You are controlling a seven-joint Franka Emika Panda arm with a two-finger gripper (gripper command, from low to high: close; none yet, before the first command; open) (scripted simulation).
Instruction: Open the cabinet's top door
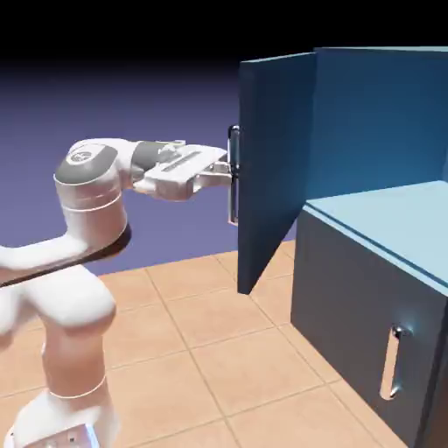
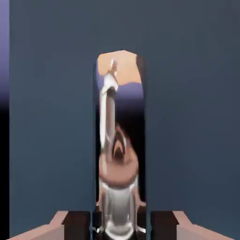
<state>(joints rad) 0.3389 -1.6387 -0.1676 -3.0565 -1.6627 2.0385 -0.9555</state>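
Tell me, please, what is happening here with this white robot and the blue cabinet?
The robot arm has its jaws closed on the long silver handle of the cabinet's upper door. This door stands partly open, swung out from the cabinet, so the inside of the top part can be seen. The lower door is shut, and nothing touches its handle.

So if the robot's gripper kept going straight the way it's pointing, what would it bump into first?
Probably the top door's long silver handle, right at the gripper's fingertips, with the door panel just behind; the exact gap is hard to judge.
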